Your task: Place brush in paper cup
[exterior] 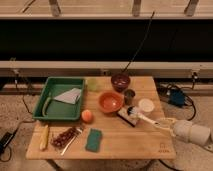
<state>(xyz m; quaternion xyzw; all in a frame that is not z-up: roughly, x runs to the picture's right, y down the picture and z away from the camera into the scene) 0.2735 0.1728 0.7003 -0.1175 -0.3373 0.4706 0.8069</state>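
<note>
The brush [135,114] lies slanted at the table's right. Its round dark head is over a flat tan block [125,118], and its long white handle runs down-right. My gripper [167,124] is at the right front of the table, shut on the far end of that handle. The pale arm [192,132] comes in from the right edge. The paper cup [146,105], short and white, stands upright just behind the brush handle, a little left of and behind the gripper. Nothing shows inside it.
Left of the paper cup are a small dark metal cup [129,96] and an orange bowl [111,101], with a dark bowl [120,80] and a yellow-green cup [92,84] behind. Also here: a green tray [50,107], an orange fruit [87,116] and a green sponge [93,140].
</note>
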